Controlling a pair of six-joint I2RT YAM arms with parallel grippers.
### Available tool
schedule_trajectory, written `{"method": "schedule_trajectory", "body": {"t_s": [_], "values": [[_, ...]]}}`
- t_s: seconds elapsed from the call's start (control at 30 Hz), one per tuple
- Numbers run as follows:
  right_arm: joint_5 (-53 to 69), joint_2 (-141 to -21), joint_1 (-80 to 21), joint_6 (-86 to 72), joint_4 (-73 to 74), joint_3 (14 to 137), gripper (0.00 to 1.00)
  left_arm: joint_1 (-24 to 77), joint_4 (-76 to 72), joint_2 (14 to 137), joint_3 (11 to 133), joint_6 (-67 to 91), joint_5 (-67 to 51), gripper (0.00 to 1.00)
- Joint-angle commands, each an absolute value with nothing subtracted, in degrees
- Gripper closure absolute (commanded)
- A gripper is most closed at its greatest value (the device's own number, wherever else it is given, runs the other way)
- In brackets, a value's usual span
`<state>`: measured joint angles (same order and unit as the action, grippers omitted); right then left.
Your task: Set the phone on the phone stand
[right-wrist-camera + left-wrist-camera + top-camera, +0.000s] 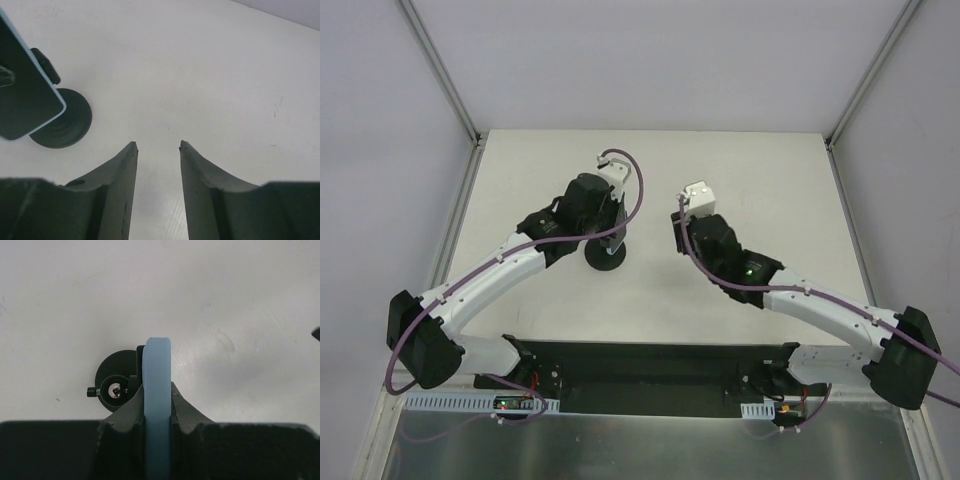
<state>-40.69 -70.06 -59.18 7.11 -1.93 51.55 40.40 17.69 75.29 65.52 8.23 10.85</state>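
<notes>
My left gripper (157, 392) is shut on the phone (157, 365), seen edge-on as a light blue case rim between the jaws. It holds the phone upright just above and right of the black phone stand (116, 385), whose round base and cradle lie under it. From the top view the left gripper (608, 212) hangs over the stand (605, 260). In the right wrist view the phone (25, 95) shows its black screen in front of the stand (62, 125). My right gripper (157, 146) is open and empty, to the right of the stand (678, 232).
The white tabletop (760, 180) is bounded by a metal frame with posts at the back corners (477, 140). A black base strip (650, 365) runs along the near edge between the arm bases.
</notes>
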Motion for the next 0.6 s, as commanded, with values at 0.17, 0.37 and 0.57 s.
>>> {"method": "schedule_trajectory", "body": {"t_s": [0.17, 0.37, 0.57], "values": [[35.7, -67.0, -38.6, 17.4, -5.9, 48.3, 0.12, 38.9, 22.2, 67.2, 63.7, -8.2, -20.6, 1.00], [43.9, -69.8, -37.7, 20.2, -4.6, 50.4, 0.10, 38.8, 20.8, 64.7, 63.5, -13.4, -35.0, 1.00], [47.4, -70.1, -37.7, 18.5, -6.3, 49.7, 0.10, 37.3, 20.6, 65.0, 64.2, -14.3, -41.1, 1.00]]}}
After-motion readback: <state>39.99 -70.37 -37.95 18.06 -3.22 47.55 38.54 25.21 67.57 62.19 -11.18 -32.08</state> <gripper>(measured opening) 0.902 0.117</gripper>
